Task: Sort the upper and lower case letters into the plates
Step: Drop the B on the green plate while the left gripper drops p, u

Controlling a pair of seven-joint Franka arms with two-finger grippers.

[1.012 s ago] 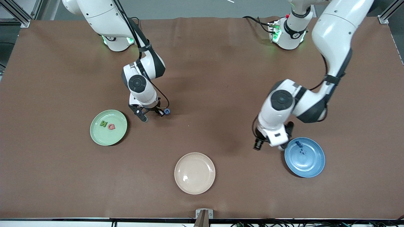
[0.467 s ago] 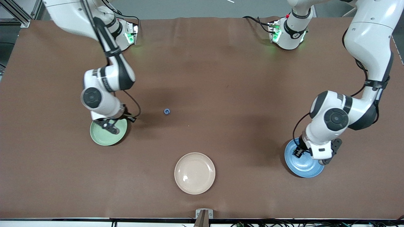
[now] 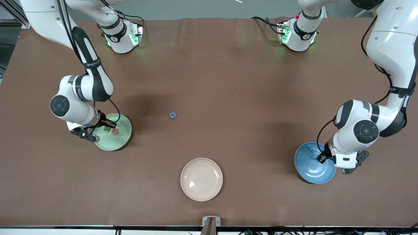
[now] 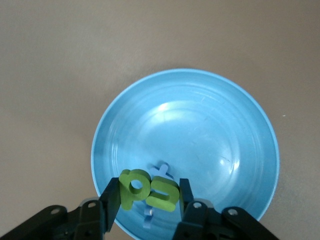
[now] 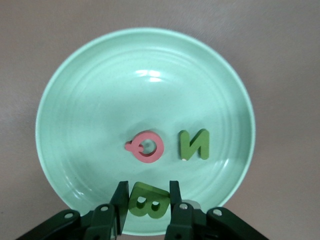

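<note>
Over the mint green plate [image 3: 115, 146] hangs my right gripper [image 3: 97, 129], shut on a green B [image 5: 148, 202]. A pink Q [image 5: 146, 147] and a green N [image 5: 194, 144] lie flat in that plate [image 5: 125, 85]. My left gripper [image 3: 338, 163] is over the blue plate [image 3: 308, 169] and shut on a green p [image 4: 131, 187] and a green u [image 4: 165, 192], side by side between its fingers. A blue cross-shaped letter [image 4: 161, 172] lies in the blue plate [image 4: 210, 125] under them. A blue G [image 3: 172, 115] sits on the brown table, mid-table.
A cream-beige plate [image 3: 201, 179] stands near the front edge of the table, between the two coloured plates. Both arm bases [image 3: 120, 36] stand along the table's back edge.
The right arm swung from beside the blue G to over the mint plate. The left arm moved across the blue plate toward its own end. The G stayed put.
</note>
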